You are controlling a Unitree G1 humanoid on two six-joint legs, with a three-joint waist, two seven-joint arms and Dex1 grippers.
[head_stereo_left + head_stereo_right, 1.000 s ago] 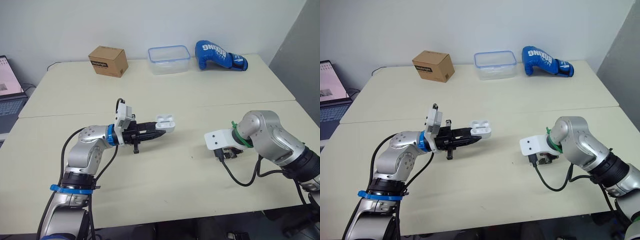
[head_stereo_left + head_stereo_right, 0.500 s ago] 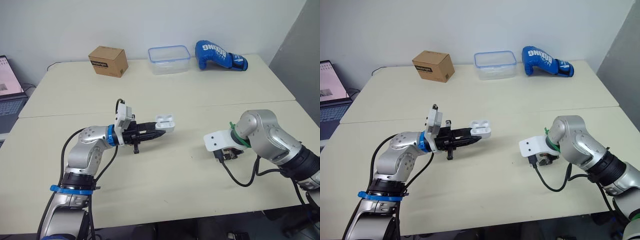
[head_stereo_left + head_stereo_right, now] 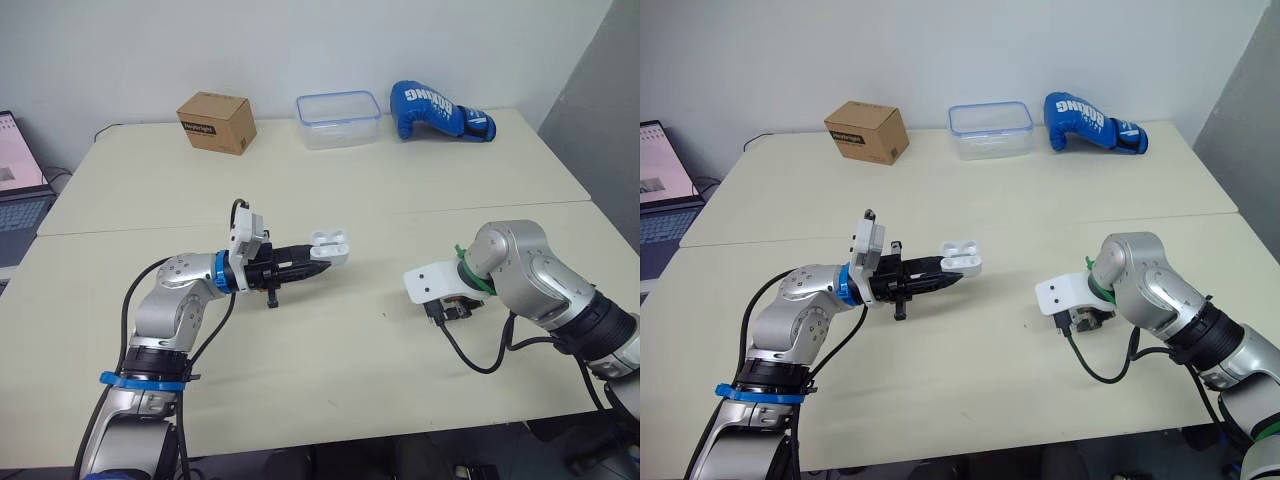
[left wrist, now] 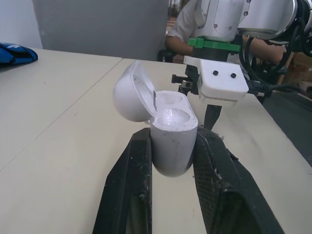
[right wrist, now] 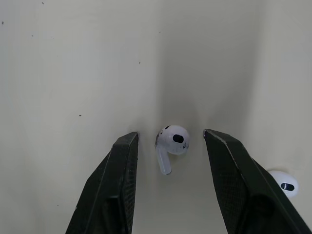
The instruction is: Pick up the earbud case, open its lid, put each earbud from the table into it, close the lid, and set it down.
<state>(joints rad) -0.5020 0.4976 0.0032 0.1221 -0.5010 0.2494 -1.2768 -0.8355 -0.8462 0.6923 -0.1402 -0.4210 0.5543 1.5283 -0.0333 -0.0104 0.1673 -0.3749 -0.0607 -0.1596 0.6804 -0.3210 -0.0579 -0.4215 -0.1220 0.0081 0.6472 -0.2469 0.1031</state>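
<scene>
Nudging spread right gripper (image 5: 171,135) slightly inward astride one earbud (image 5: 172,140), half-hiding second earbud (image 5: 284,183); clamping lid-open earbud case (image 4: 168,119) in left gripper (image 4: 173,136).

Two earbuds (image 5: 173,139), one case (image 4: 170,141), one box (image 3: 215,122), one container (image 3: 338,118), one glove (image 3: 440,110), one laptop (image 3: 18,190)

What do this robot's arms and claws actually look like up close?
Both arms are rounded silver shells with looping black cables. The left arm wears blue rings, the right arm a green ring. Each wrist carries a white camera block. The left gripper and right gripper each have two tapered black fingers.
</scene>
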